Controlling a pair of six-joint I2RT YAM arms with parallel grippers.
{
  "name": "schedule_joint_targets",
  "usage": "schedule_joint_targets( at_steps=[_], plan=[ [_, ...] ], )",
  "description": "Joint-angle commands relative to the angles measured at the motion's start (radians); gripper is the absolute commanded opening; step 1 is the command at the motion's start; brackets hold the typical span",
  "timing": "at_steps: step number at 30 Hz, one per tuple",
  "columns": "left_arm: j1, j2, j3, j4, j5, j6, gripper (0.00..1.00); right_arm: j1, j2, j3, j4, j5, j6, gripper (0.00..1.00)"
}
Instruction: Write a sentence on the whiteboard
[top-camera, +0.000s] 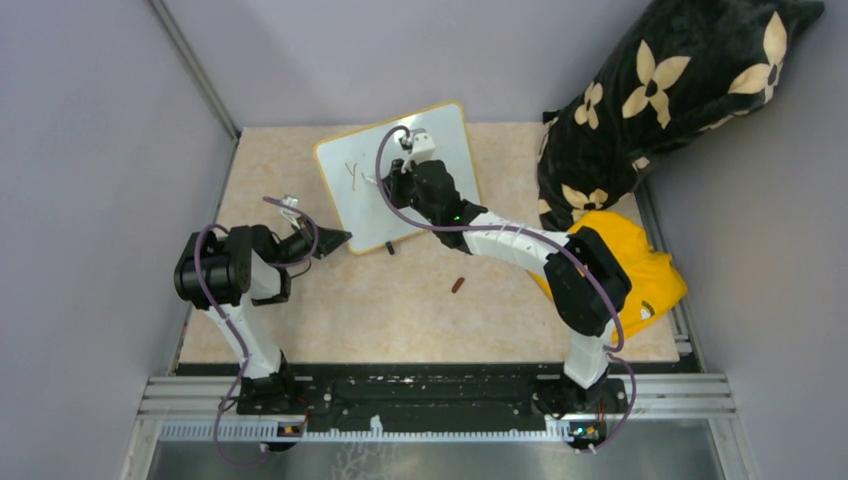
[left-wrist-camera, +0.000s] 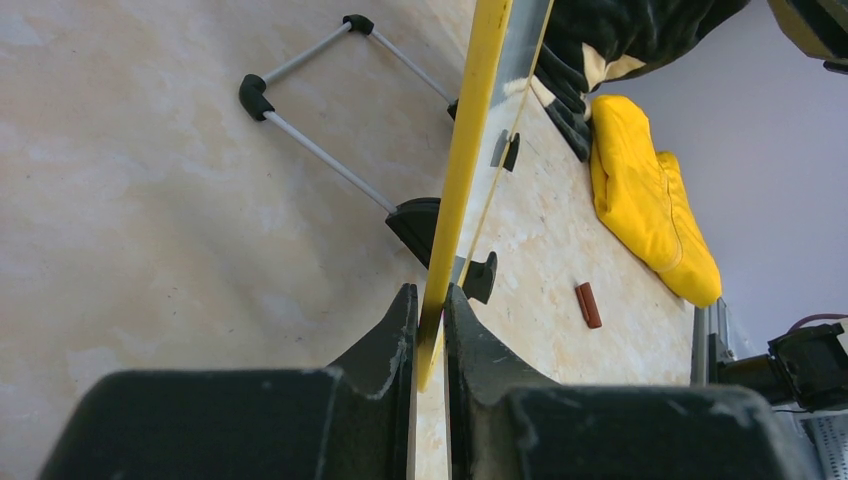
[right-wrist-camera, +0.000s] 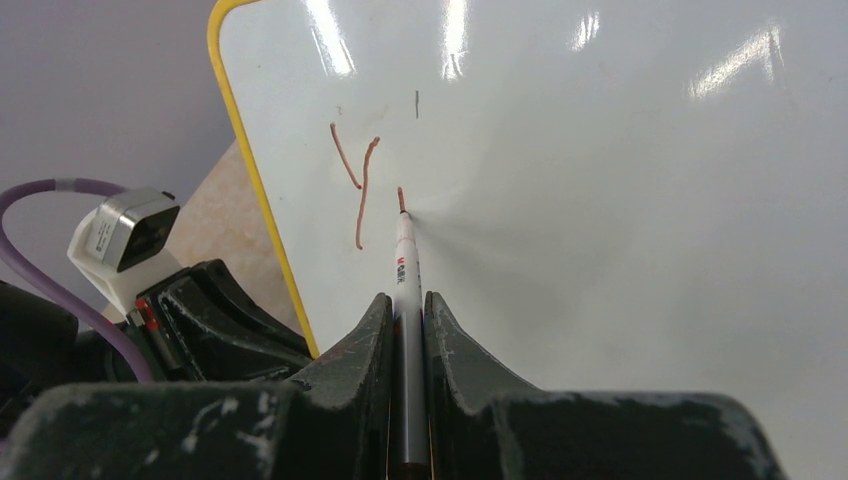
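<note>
Left gripper (left-wrist-camera: 430, 300) pinches the thin yellow rim of the glossy whiteboard (right-wrist-camera: 620, 200); right gripper (right-wrist-camera: 405, 305) clasps a slim marker (right-wrist-camera: 404, 262) touching it.

You can read one reddish-brown letter y (right-wrist-camera: 355, 185) on the whiteboard (right-wrist-camera: 620, 150), upper left in the right wrist view; print on the marker (right-wrist-camera: 405, 275) is illegible.

Count: 1 whiteboard (top-camera: 365, 215), 1 marker (right-wrist-camera: 405, 260), 1 red-brown letter "y" (right-wrist-camera: 364, 190) drawn, 1 small brown piece (top-camera: 458, 285), 1 yellow cloth (top-camera: 650, 280), 1 black floral cushion (top-camera: 670, 90), 2 grippers: left gripper (left-wrist-camera: 430, 300), right gripper (right-wrist-camera: 405, 305).
</note>
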Motion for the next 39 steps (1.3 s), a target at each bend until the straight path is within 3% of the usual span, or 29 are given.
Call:
schedule_joint_targets(
  at_steps=[1,39],
  plan=[
    [-0.006,-0.011,-0.001,-0.014,-0.002,0.013,0.00,-0.010,-0.040,-0.013,0.016,0.018,-0.002,0.00],
    [-0.007,-0.009,0.001,-0.015,0.002,0.016,0.00,-0.029,-0.043,0.029,0.056,0.052,-0.008,0.00]
  ],
)
